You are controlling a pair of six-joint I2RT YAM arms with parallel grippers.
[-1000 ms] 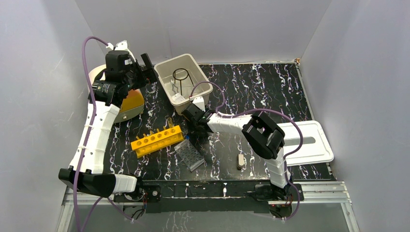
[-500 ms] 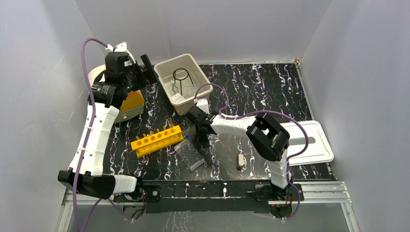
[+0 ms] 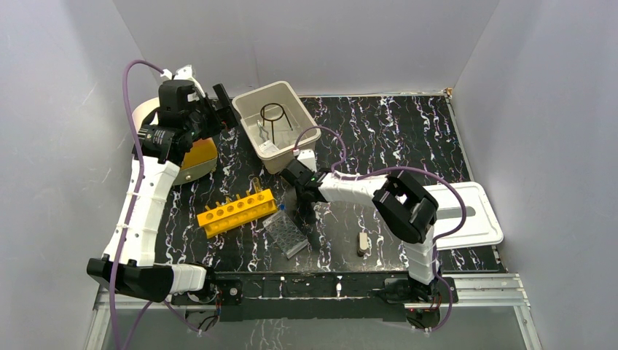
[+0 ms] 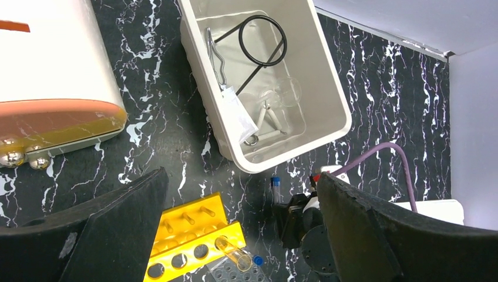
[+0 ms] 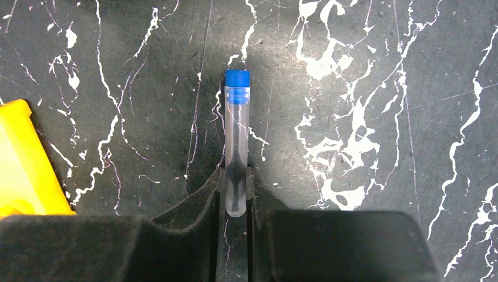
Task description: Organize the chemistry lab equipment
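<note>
Right wrist view, risk: blue-capped tube (image 5: 236, 141), lying on surface (image 5: 382, 117) right of yellow rack (image 5: 23, 158), pinched only near bottom end; may pivot or slip on lift. Left gripper (image 4: 241, 176) wide, empty, hovering by beige tub (image 4: 332, 88). Right gripper (image 5: 236, 182) narrow, closed on tube.

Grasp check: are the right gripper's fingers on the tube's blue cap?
No, the right gripper grips the tube at its clear bottom end, away from the blue cap.
</note>
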